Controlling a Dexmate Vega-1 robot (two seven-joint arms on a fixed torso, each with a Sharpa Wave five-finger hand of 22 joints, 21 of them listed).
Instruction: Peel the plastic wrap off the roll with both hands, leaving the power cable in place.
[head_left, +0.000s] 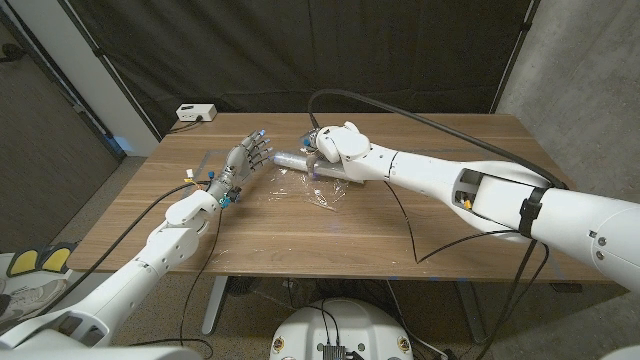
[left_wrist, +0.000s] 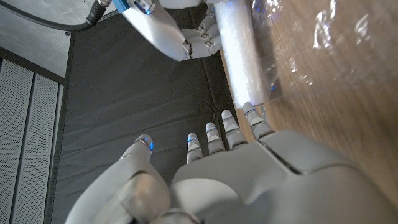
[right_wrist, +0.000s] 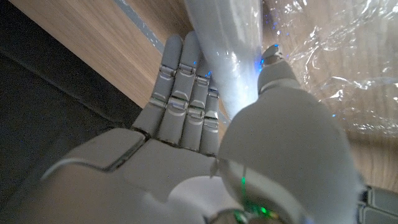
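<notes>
So from where I'm standing, the right hand (head_left: 335, 145) has the roll (head_left: 290, 159) wrapped up near its middle, fingers behind it and thumb over the front, which the right wrist view shows nicely. The left hand (head_left: 243, 160) is holding nothing, fingers spread fairly wide and reaching toward the roll's free left end, tips just about at it in the left wrist view. I can't tell whether they're actually touching.

The roll sits toward the back middle of the wooden table (head_left: 300, 235). A crinkly sheet of plastic wrap (head_left: 325, 190) is already pulled loose and lies on the wood in front of it, toward the robot.

If I were driving this, I'd keep the right hand's grip firm so the roll can't spin or slide, then bring the left fingers down onto the loose film rather than the tube and pull toward the near edge, straight across the roll, so it unwinds instead of bunching. Also watch the black cable (head_left: 405, 225) on the table by the right arm, which I take for the power cable, so the arm doesn't drag it.

The long axis runs pretty much left to right across the table, free end pointing at the left hand.
</notes>
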